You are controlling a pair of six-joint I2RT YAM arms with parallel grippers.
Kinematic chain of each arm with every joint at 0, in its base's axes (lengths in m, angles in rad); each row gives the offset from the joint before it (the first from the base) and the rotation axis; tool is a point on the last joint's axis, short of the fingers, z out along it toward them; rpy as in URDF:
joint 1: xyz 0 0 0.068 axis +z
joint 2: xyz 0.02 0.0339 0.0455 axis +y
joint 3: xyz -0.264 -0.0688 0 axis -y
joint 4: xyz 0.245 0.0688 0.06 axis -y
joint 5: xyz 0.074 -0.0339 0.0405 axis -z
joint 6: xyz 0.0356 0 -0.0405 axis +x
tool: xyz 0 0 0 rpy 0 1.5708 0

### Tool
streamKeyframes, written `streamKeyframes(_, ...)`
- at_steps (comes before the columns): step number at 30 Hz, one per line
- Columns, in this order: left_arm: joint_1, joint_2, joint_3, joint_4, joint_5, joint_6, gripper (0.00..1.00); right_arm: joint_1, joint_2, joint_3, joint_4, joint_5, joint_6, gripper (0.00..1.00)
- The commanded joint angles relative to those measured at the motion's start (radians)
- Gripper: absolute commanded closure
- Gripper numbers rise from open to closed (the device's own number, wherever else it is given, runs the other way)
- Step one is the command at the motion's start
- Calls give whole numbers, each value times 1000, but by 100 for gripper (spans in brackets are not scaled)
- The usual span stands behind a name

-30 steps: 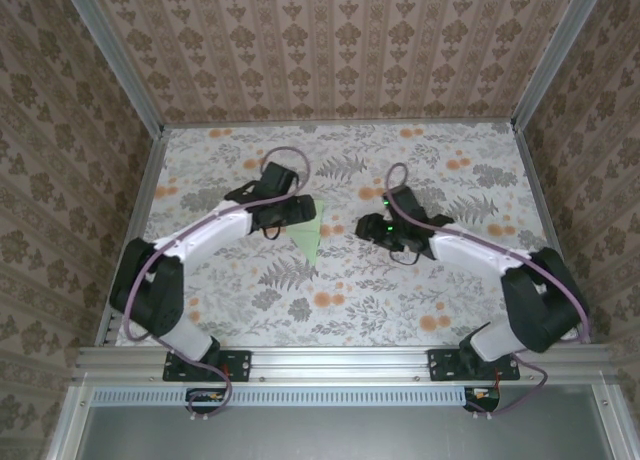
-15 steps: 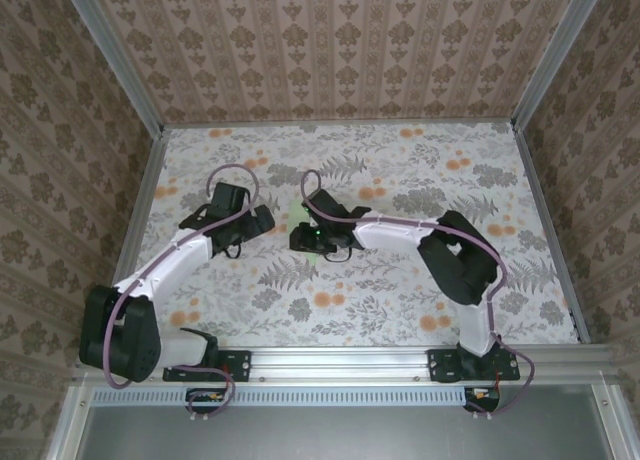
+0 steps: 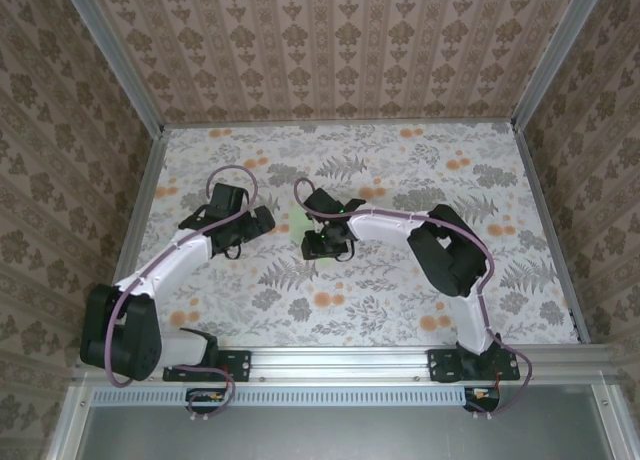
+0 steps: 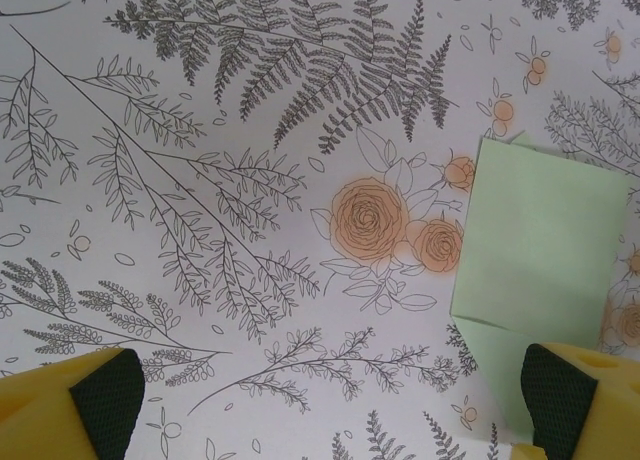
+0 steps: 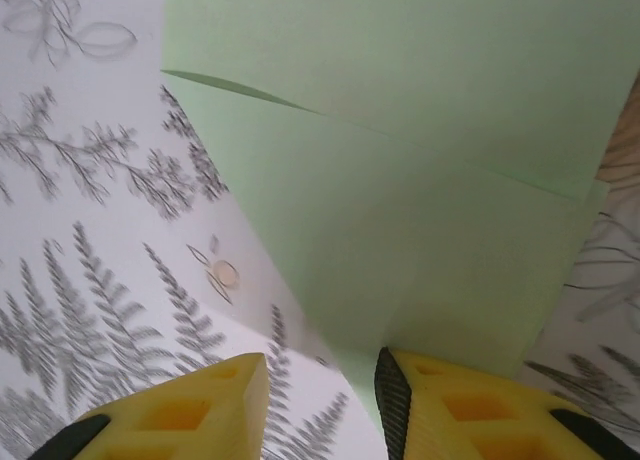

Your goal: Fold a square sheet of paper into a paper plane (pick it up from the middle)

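Overhead and wrist views of a flower-patterned table [image 3: 420,280], read left to right.

**Left:** the left gripper [image 3: 247,223] hangs well above the table, its fingers as far apart as they go and holding nothing. In the left wrist view the two black pads [image 4: 100,400] sit at the bottom corners. The paper [image 4: 540,250] lies flat just ahead of the right-hand pad.

**Centre:** the paper [image 3: 298,226] is pale green and already folded into overlapping layers. It lies on the table between the two grippers, closer to the right one.

**Right:** the right gripper [image 3: 324,244] is directly over the paper's near edge. In the right wrist view its yellow fingers [image 5: 470,410] stand a narrow way apart, with table pattern visible in the gap. The paper [image 5: 420,180] runs in beside and beneath the right-hand finger, and no pinch on it is visible.

**Handling, as a judgement:**
- The paper is very light, thin and limp, so it will slide on the smooth table and crumple under a hard squeeze.
- The folded layers are the stiffest part.
- A free edge or raised flap gives the fingers the best hold, with the other gripper pressing the paper flat
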State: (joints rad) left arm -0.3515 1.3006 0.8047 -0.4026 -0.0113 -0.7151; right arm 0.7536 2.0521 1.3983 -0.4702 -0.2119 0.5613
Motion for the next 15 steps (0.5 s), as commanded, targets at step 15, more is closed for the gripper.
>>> streamKeyframes(15, 2, 14, -9, 64, 95, -14, 0, -122, -357, -270, 115, 127, 82, 59)
